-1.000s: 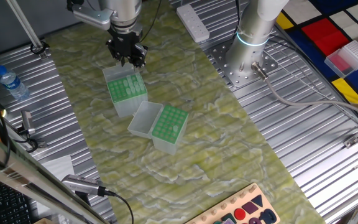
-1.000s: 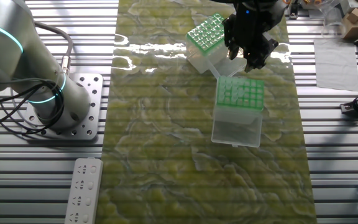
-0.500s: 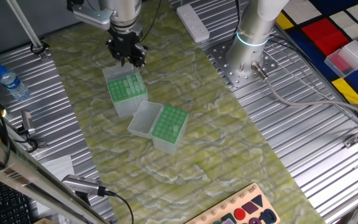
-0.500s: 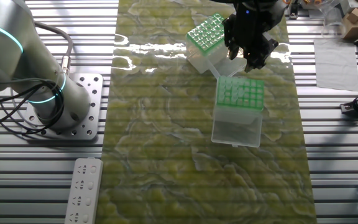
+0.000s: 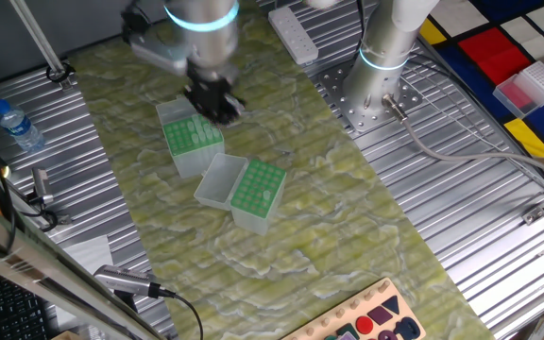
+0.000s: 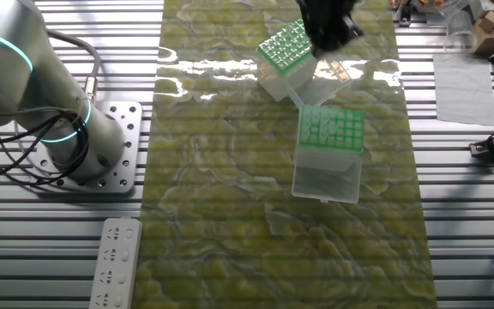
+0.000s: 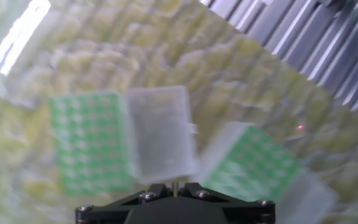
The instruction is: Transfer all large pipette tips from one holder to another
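1. The gripper [image 5: 217, 104] hangs blurred above the bench [image 5: 348, 246], between the two racks; I judge it is carrying or fetching a tip.
2. Whether its fingers are parted or pinching anything I cannot tell; a thin pale sliver shows between them in the hand view.
3. The large pipette tips [image 6: 331, 129] fill only part of the near rack [image 5: 193, 134]; the second rack [image 5: 256, 189], lid open, lies just beside it.
4. Open bench surrounds both racks, so there is room to move.

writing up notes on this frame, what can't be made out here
- Gripper: motion-blurred in both fixed views, only its base shows at the hand view's bottom edge; open or shut, cannot tell.
- Large pipette tips: too small to count in the fixed views, smeared in the hand view.
- Holder: far edge covered by the gripper.
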Motion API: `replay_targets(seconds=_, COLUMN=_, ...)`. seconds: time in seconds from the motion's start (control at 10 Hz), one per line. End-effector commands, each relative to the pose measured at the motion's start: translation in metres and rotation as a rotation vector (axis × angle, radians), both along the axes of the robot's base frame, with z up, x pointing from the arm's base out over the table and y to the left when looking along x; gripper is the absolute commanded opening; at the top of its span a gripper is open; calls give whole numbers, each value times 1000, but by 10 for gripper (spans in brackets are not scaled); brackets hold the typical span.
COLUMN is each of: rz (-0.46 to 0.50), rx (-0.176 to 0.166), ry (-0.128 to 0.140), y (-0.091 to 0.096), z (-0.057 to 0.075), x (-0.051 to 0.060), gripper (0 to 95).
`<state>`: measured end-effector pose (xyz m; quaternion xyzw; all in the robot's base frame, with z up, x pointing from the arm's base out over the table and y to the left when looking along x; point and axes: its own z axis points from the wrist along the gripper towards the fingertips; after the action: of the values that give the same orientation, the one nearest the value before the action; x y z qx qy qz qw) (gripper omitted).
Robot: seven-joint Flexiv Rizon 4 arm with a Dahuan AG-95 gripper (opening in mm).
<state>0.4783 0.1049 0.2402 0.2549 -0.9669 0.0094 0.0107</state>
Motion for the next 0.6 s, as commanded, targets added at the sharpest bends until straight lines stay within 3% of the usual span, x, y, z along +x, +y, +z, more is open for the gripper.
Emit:
replay_targets(seconds=0.1, rz=-388, rx=123, ry=57, y=68, z=-15, x=-16, gripper=0)
replay_targets(seconds=0.2, rz=-432, rx=160, ry=66, y=81, z=-20, x=-19, gripper=0)
replay_targets(seconds=0.6, rz=-467, rx=212, ry=86, y=104, z=-30, x=-25, gripper=0)
